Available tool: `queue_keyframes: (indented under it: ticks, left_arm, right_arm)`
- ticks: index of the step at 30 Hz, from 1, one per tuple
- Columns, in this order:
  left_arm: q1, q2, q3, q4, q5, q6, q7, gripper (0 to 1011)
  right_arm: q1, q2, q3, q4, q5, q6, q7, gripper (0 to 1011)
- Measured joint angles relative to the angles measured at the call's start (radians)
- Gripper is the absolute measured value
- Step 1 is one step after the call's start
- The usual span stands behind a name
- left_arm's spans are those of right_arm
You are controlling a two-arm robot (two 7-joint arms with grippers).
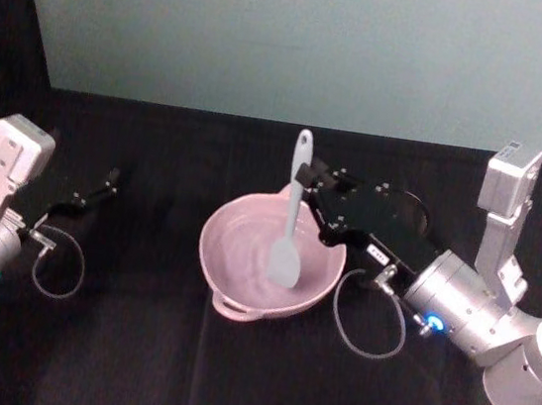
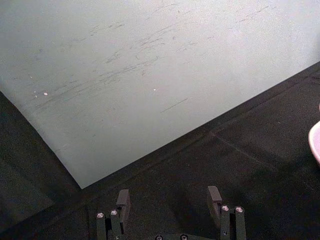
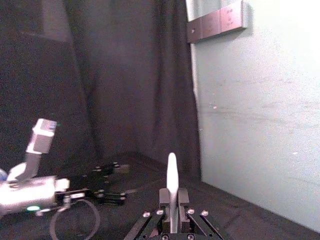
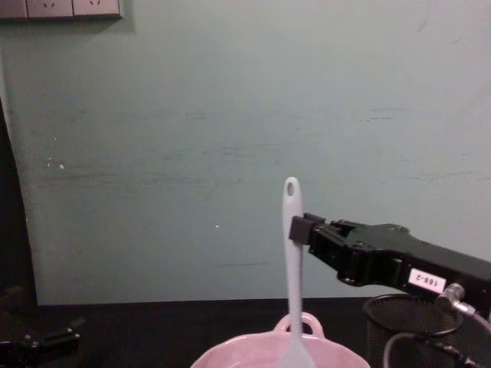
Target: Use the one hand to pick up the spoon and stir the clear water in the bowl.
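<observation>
Step in hand: stirring, by my reading, since the blade is already down in the bowl.
Right gripper (image 1: pixel 307 175): centre of the head view, just above the bowl's far rim, clenched on the spoon's upper handle a little below the oval hole.
Spoon (image 1: pixel 291 227): nearly upright at mid-frame, with the paddle blade low inside the bowl and the handle end rising above the gripper.
Bowl (image 1: pixel 230 249): lower centre of the head view on the black cloth, its loop handle at the bottom edge of the rim.
Clear water: hardly visible, and its level cannot be told.
Left gripper (image 1: pixel 103 186): far left of the head view, well apart from the bowl, jaws spread on nothing, idle.
Mesh cup (image 4: pixel 410 318): lower right of the chest view, under the right arm.
Doing it well: hold the grip firm and the handle near upright. Sweep slow, small circles and steer the blade off the glossy wall.
Watch for: water slopping over the rim, the bowl sliding, or the forearm nudging the mesh cup.
</observation>
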Motion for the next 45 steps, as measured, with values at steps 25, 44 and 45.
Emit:
queue_keyframes:
  ticks: [25, 44, 45]
  left_arm:
    - [0.0, 0.0, 0.0, 0.0, 0.0, 0.0, 0.0, 1011]
    - [0.0, 0.0, 0.0, 0.0, 0.0, 0.0, 0.0, 1011]
    - [0.0, 0.0, 0.0, 0.0, 0.0, 0.0, 0.0, 1011]
  right_arm:
    - [0.154, -0.141, -0.056, 0.238, -0.12, -0.121, -0.065, 107]
    - [-0.01, -0.008, 0.037, -0.018, -0.014, -0.02, -0.007, 108]
    - [-0.016, -0.005, 0.035, -0.027, -0.008, -0.016, -0.004, 107]
